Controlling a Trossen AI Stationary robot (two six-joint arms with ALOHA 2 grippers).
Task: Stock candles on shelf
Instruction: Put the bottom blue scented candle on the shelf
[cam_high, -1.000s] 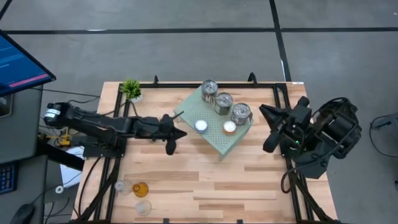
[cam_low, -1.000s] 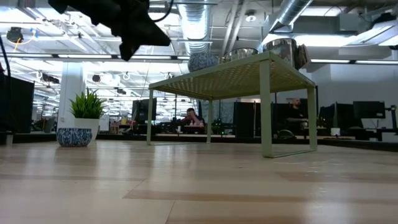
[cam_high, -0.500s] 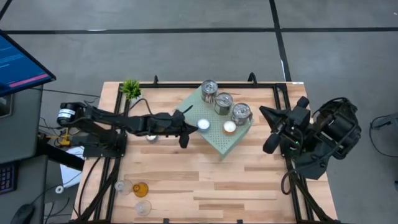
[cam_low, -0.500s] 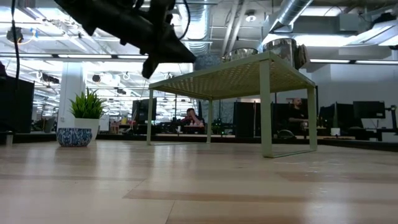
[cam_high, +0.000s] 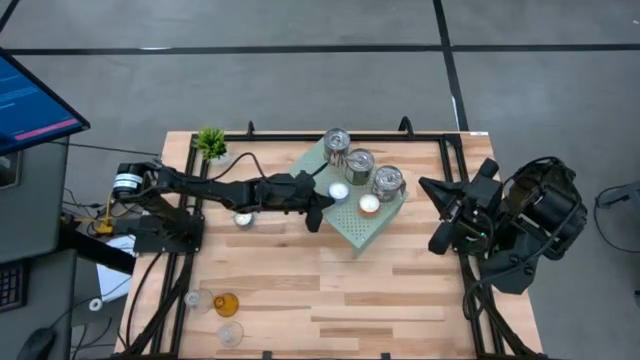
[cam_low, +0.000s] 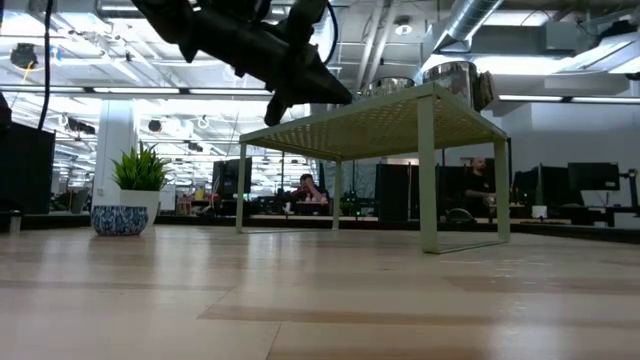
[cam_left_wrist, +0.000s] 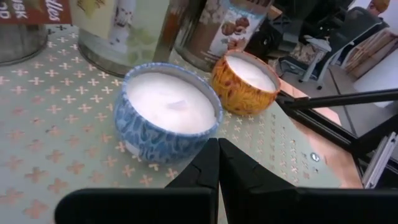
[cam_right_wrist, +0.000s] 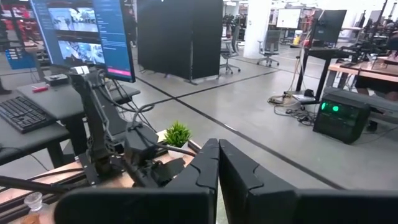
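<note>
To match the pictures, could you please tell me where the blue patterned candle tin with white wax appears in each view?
High view: blue patterned candle tin on the mint-green perforated shelf, beside the orange tin.
Low view: not visible.
Left wrist view: centre, beyond the shut left claw.
Right wrist view: not visible.
Shared landmark: the orange tin.

The left arm lies stretched low across the table from its base at the left edge toward the middle, its wrist angled slightly down, and the left gripper (cam_high: 318, 212) at its end has both fingers pressed together, tips touching, holding nothing. In the low view that gripper (cam_low: 300, 85) hangs high, pointing down and to the right. The right arm is folded up compactly over its base at the table's right edge, and the right gripper (cam_high: 440, 215) there also has its fingers closed flat against each other.
</note>
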